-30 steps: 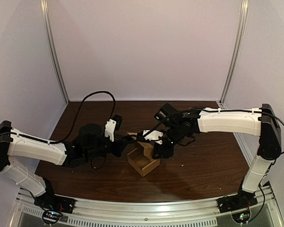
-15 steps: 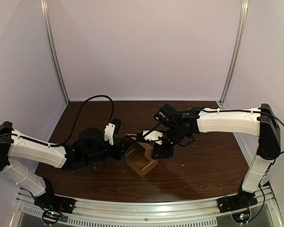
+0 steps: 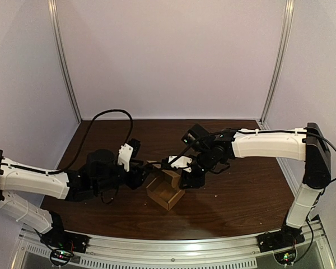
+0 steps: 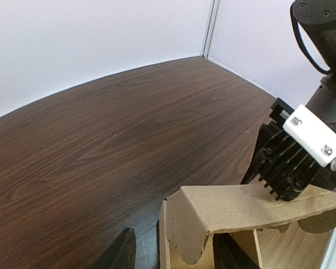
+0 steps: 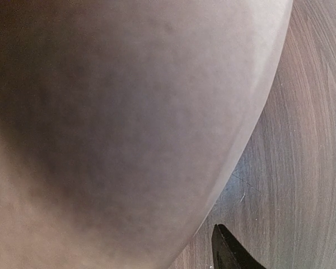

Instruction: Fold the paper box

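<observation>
Paper box (image 3: pixel 167 189) half-formed at the middle of the table (image 3: pixel 243 188), worked from both sides.

The box sits open-topped on the dark wood, with one long flap bent across its mouth. The left end effector (image 3: pixel 141 175) is spread, its fingers (image 4: pixel 122 253) straddling the near wall and corner without clamping it. The right end effector (image 3: pixel 183 170) bears on the far end of that flap. Cardboard fills its own camera and only one fingertip (image 5: pixel 228 253) shows, so I cannot tell whether it is spread or pinching. The main risk, as I judge it, is that the light box slides or tips if the right side pushes while the left is not gripping. The flap could also crease off its score line or spring up once the pressure lifts.
</observation>
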You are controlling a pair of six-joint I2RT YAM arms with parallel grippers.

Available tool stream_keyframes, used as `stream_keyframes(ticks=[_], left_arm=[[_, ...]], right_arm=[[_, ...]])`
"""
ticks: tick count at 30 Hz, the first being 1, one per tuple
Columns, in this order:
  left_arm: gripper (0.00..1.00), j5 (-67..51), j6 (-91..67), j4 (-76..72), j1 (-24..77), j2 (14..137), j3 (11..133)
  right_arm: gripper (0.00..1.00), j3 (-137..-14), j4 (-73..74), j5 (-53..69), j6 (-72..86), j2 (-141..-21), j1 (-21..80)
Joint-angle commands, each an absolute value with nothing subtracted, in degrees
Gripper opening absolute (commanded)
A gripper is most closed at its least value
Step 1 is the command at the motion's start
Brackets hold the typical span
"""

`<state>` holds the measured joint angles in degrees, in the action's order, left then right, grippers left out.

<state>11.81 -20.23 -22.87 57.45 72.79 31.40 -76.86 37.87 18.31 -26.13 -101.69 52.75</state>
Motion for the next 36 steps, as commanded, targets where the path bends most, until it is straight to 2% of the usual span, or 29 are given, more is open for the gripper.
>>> stream_keyframes(ticks=[1,7,16,29,36], left_arm=[[0.5,12.7,-15.5,-26.8,57.6,75.7,30.2],[0.49,11.9,-12.9,-38.3,57.6,79.3,26.2],[0.24,10.5,-12.1,-39.4,57.6,84.8,29.6],[0.05,9.4,-15.6,-43.4,57.6,88.6,30.1],[0.0,9.3,-19.3,-48.0,58.4,90.7,28.4]], right_arm=[[0.48,-76.5,37.7,19.4,-27.1,-101.5,52.7],[0.48,-76.3,38.1,19.5,-27.2,-101.2,52.8],[0.48,-76.6,38.3,19.3,-27.2,-101.3,52.7],[0.47,-76.2,37.2,18.8,-24.9,-101.8,52.8],[0.47,-75.6,37.1,19.0,-24.5,-101.4,52.9]])
